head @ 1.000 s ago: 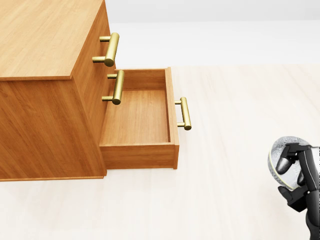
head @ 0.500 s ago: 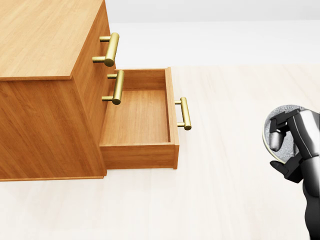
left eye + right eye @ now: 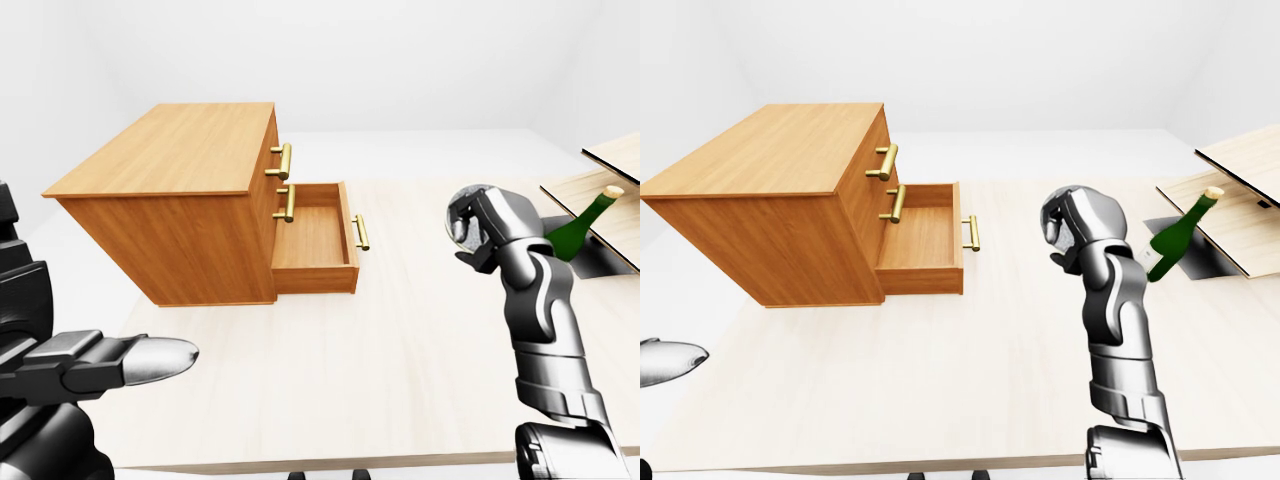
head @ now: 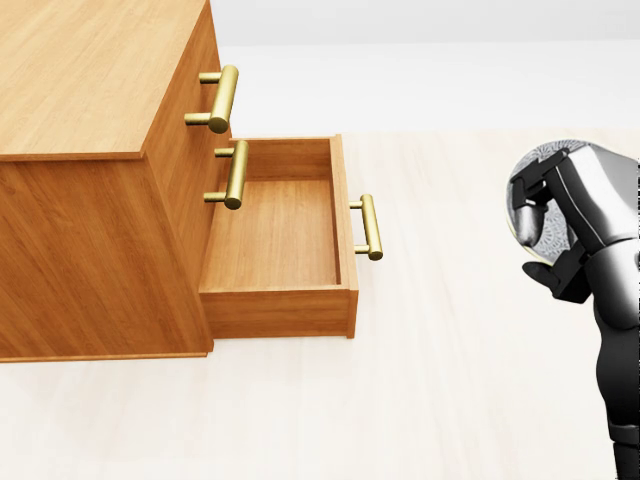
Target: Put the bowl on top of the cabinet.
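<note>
The right hand (image 4: 545, 225) is raised above the pale bench (image 3: 400, 340) at the right side of the head view, its dark fingers (image 4: 528, 190) curled round the bowl (image 4: 535, 160); the bowl is a grey, speckled thing tipped on its side, only its rim and part of its wall showing past the knuckles; it is clear of the bench and well apart from the cabinet (image 3: 180, 200). The black forearm runs down from the hand to the bottom edge of the view.

To the left of the hand stands the wooden cabinet on the bench; its lowest drawer (image 4: 285, 240) is pulled out and shows a bare wooden floor; brass handles (image 4: 222, 98) sit on the drawer fronts, one on the open drawer facing the hand; the cabinet's top is flat.

To the right of the hand in the left-eye view, a green bottle (image 3: 582, 226) leans in a dark recess beside tilted wooden panels (image 3: 615, 155).

The left hand (image 3: 110, 362) rests low at the left edge of the left-eye view, fingers stretched out flat and holding nothing.
</note>
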Robot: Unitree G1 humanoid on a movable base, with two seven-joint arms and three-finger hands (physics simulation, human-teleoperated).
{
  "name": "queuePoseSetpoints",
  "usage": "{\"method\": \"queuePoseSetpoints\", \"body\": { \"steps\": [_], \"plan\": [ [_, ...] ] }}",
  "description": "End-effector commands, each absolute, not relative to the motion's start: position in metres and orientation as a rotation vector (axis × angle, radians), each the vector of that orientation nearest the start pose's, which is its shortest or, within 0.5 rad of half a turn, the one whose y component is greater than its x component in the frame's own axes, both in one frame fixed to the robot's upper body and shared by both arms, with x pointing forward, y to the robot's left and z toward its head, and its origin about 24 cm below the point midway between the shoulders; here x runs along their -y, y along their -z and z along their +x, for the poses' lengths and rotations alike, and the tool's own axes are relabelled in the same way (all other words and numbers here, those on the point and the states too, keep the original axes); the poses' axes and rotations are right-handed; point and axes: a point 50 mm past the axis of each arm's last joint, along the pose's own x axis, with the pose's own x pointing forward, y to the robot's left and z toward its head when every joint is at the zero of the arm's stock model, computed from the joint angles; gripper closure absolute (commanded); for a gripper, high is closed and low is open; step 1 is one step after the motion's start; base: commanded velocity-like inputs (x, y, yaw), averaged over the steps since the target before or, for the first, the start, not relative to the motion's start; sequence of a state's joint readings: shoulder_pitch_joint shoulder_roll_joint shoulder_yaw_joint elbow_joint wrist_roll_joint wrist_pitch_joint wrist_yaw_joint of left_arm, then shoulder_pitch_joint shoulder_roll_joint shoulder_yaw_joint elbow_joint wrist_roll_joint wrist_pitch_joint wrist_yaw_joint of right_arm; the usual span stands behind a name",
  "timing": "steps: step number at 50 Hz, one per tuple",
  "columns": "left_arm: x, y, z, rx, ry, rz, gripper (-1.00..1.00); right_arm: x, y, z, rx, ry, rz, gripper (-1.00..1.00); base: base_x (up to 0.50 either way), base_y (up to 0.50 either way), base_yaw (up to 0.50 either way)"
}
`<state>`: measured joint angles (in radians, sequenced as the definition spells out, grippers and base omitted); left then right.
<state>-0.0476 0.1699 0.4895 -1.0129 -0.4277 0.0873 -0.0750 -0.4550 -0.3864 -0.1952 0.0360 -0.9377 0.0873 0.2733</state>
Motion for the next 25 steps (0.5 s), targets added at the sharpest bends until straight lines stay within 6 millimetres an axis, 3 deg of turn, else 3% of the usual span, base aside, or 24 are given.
{"method": "queuePoseSetpoints", "body": {
  "steps": [1, 25],
  "plan": [
    [-0.211, -0.259, 0.143, 1.026, -0.054, 0.040, -1.00, 0.224, -0.201, 0.329, 0.165, 0.165, -1.288, 1.00, 0.00, 0.00, 0.00],
    [-0.212, -0.260, 0.142, 1.034, -0.059, 0.036, -1.00, 0.193, -0.233, 0.340, 0.255, 0.113, -1.316, 1.00, 0.00, 0.00, 0.00]
  ]
}}
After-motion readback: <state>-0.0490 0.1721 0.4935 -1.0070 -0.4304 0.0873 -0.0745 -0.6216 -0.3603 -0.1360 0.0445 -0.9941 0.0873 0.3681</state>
